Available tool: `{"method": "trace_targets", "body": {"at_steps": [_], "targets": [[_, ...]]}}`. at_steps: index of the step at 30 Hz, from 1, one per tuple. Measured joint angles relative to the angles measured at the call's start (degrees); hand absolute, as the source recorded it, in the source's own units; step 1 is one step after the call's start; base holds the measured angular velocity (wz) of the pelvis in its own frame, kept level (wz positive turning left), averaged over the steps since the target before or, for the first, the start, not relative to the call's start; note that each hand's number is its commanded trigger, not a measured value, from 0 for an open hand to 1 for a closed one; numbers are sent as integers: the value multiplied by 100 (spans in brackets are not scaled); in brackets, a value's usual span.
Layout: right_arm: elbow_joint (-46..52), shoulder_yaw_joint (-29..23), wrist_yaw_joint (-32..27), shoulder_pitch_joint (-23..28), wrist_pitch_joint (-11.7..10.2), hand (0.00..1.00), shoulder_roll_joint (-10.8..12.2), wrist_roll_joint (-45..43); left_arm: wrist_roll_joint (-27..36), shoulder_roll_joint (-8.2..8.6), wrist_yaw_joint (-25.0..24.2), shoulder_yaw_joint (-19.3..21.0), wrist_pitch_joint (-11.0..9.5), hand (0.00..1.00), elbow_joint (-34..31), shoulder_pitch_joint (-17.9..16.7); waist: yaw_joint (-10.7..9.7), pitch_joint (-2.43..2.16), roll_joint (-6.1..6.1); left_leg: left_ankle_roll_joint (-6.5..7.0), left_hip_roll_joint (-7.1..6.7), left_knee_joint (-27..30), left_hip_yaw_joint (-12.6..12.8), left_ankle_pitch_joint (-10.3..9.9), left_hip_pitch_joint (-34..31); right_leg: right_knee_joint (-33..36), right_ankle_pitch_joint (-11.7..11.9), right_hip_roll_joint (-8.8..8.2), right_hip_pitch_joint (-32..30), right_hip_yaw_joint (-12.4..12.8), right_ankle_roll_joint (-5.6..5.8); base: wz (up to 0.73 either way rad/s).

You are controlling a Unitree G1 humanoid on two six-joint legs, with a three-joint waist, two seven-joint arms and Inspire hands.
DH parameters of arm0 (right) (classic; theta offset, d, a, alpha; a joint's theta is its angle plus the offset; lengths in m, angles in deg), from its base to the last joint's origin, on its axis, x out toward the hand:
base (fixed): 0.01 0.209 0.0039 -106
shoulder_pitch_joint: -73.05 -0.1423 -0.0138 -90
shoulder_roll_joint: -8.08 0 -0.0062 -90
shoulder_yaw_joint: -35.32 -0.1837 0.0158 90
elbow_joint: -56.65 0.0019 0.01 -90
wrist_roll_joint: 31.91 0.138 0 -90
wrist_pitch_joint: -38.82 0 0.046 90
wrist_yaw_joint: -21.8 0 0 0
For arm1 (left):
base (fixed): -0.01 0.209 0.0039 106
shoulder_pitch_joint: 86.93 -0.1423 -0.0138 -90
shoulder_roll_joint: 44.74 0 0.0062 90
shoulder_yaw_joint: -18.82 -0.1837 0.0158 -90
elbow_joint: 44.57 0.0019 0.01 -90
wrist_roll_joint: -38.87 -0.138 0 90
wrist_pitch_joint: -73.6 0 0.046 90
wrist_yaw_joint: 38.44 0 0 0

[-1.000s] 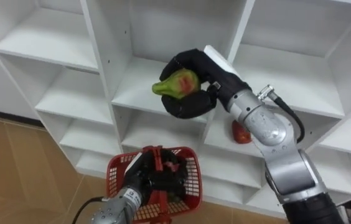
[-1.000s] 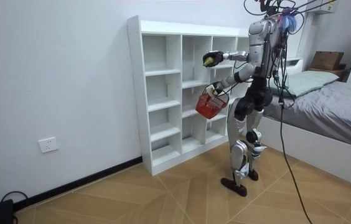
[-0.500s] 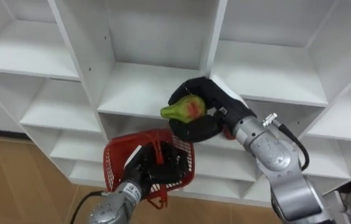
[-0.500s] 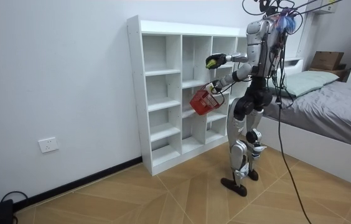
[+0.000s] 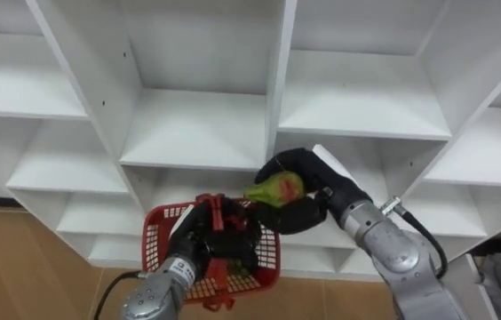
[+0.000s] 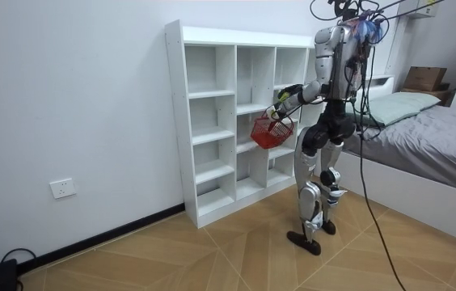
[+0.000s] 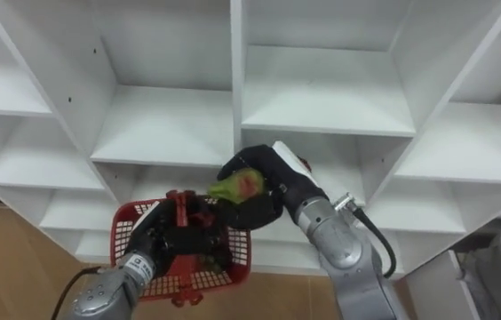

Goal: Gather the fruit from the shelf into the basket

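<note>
Lowered toward the red basket [image 5: 155, 242], the right robot hand [image 5: 308, 182], curled round the green-red fruit [image 5: 275, 188], hangs just above its rim, while the left robot hand [image 5: 193, 244] grips its handle, seemingly to catch the drop.

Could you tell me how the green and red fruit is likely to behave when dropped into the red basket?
The fruit, gripped in the right hand, looks rounded with one pointed end, so it would probably roll unevenly, then settle. The basket, hanging from the left hand, may swing a little.
</note>
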Motion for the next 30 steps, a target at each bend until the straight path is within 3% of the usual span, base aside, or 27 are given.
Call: {"method": "trace_targets", "body": {"at_steps": [12, 30], "targets": [[-321, -87, -228, 210, 29, 100, -29, 3, -10, -8, -51, 268, 18, 100, -6, -6, -118, -37, -146, 0, -6, 14, 38, 1, 17, -25, -3, -27, 18, 25, 8, -2], [-993, -462, -549, 332, 39, 100, 14, 30, -5, 19, -46, 282, 18, 100, -237, -80, -123, -37, -137, -1, 11, 33, 29, -14, -7, -4, 3, 11, -16, 35, -1, 0]]}}
